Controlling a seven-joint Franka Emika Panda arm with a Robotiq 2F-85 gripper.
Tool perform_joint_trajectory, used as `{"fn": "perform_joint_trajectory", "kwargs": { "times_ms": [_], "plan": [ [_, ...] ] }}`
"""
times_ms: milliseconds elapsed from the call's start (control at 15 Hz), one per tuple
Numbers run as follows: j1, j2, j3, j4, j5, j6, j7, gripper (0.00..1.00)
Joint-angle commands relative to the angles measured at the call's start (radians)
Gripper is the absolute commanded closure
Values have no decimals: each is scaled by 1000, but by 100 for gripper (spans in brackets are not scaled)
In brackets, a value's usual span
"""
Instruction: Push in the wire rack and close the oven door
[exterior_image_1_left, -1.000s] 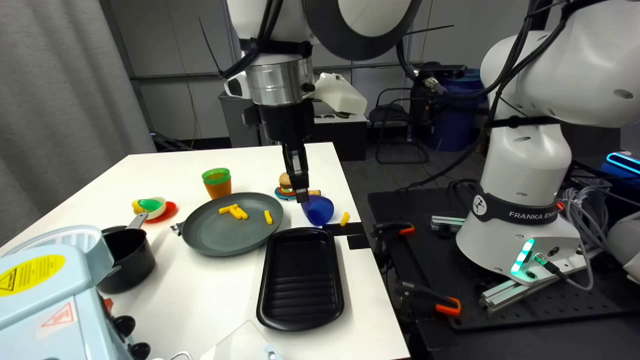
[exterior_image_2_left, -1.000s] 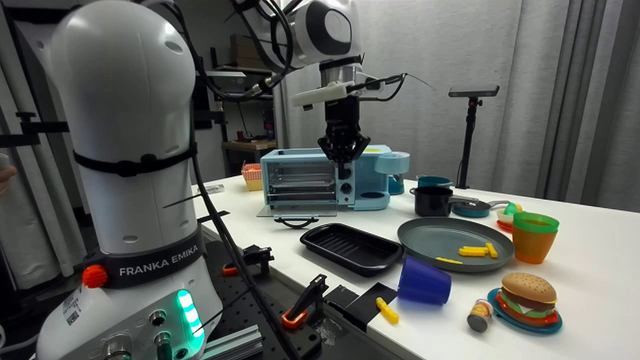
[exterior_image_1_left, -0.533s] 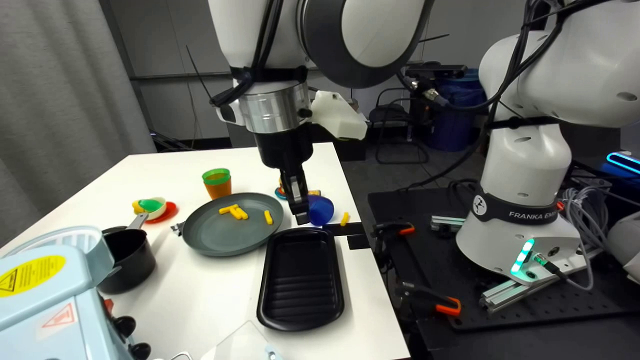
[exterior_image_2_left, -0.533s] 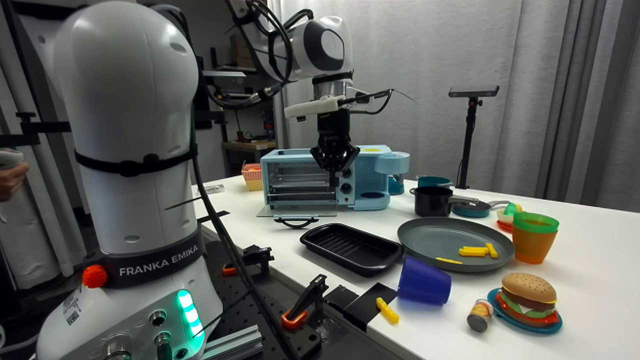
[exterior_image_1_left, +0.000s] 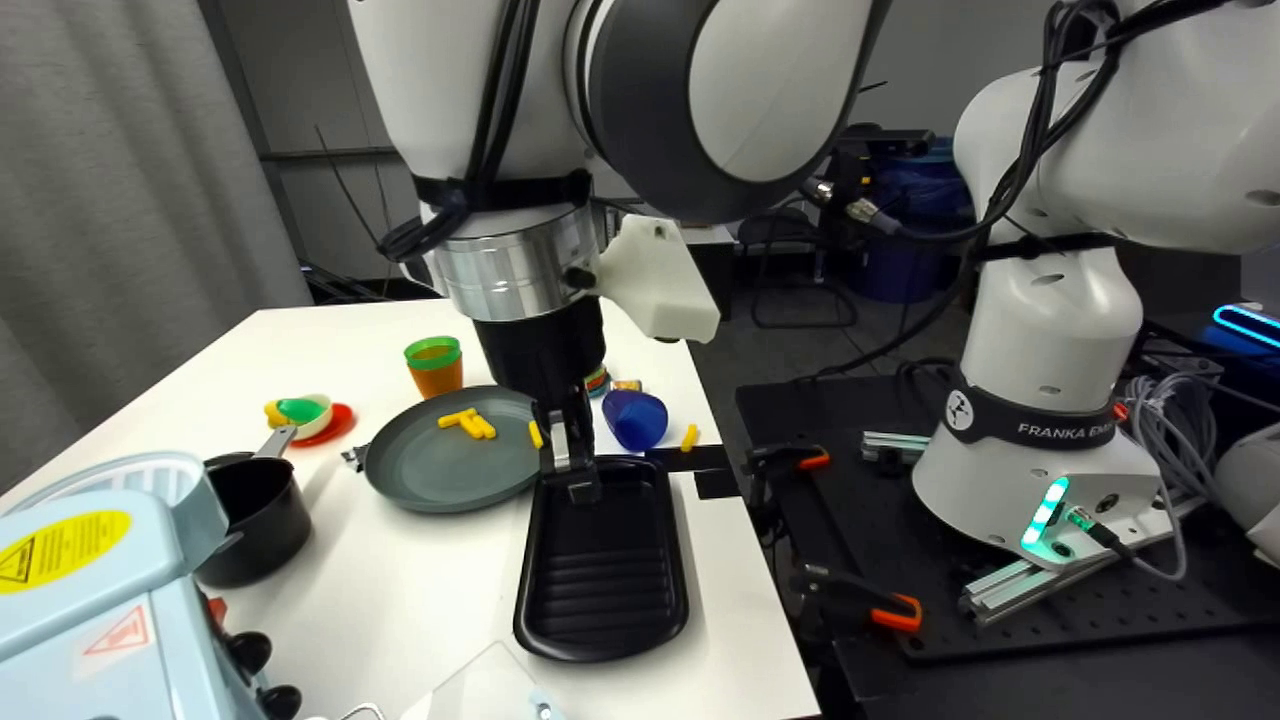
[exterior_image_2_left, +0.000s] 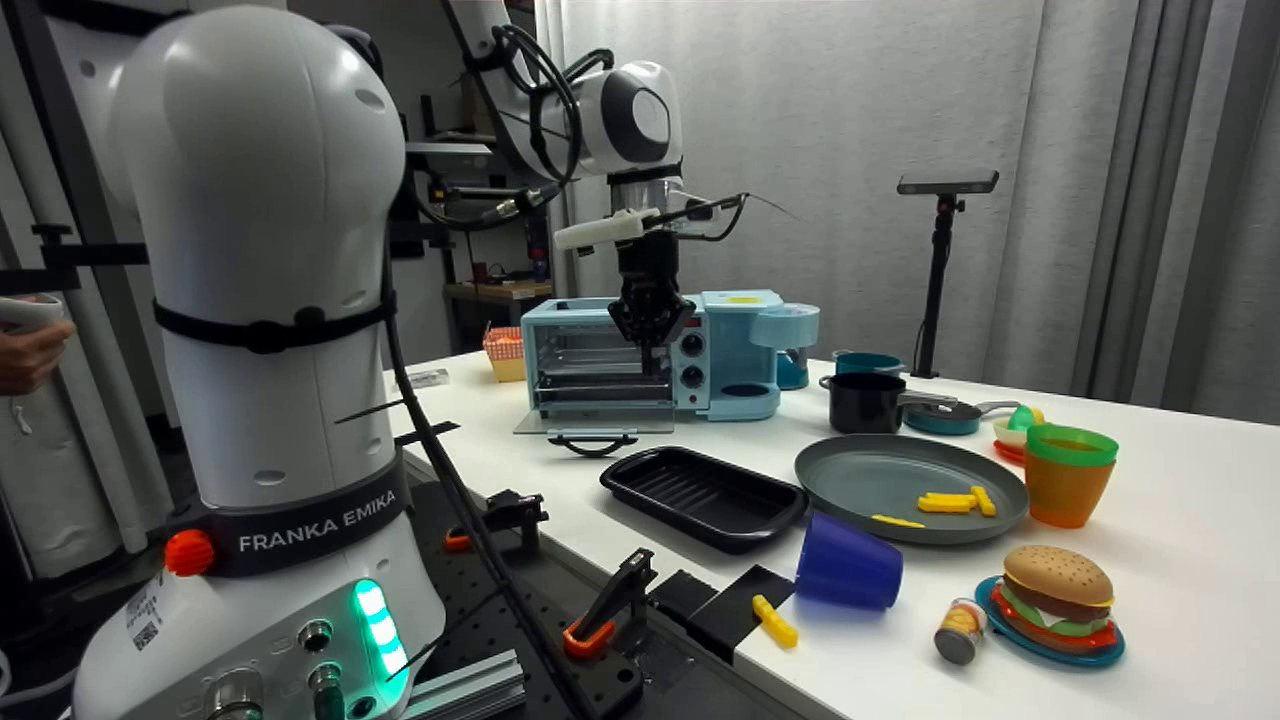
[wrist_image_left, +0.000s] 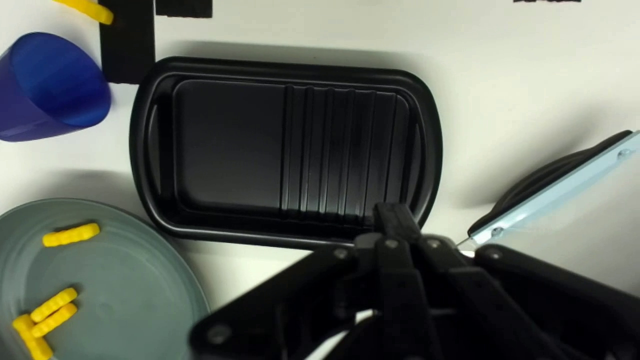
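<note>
In an exterior view, the wire rack (exterior_image_2_left: 590, 381) sits in the pale-blue oven (exterior_image_2_left: 735, 350) toward the far left of the worktop (exterior_image_2_left: 1190, 520); how far it juts out is hard to tell. The oven door (exterior_image_2_left: 597, 421) is folded down toward the near side, leaving the way free, presumably so that the rack can slide in first. The hand (exterior_image_2_left: 650, 362) hangs pointing down before the oven, fingers (wrist_image_left: 395, 222) pressed together with nothing visible between them; closed so, it should serve as one blunt prod for the rack, then as a lifter under the handle (wrist_image_left: 530, 181). The baking pan (exterior_image_2_left: 700, 500) lies nearer and right of the door, perhaps close enough to cramp an approach from below. The rack is thin bright metal, the door clear glass edged in pale blue, its handle bowed and black; the pan is glossy, round-cornered, ribbed across one half. To its right spreads a matt grey dish (exterior_image_2_left: 860, 490) carrying knobbly yellow sticks (exterior_image_2_left: 950, 504); nearer, a blue cup (exterior_image_2_left: 848, 562) lies on its side.
</note>
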Motion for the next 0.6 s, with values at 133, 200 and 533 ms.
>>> {"fn": "perform_joint_trajectory", "kwargs": {
  "times_ms": [133,200,533],
  "plan": [
    [23,56,13,52,12,24,139,100],
    [25,61,15,58,16,22,166,100],
    [42,67,30,47,12,57,360,100]
  ]
}}
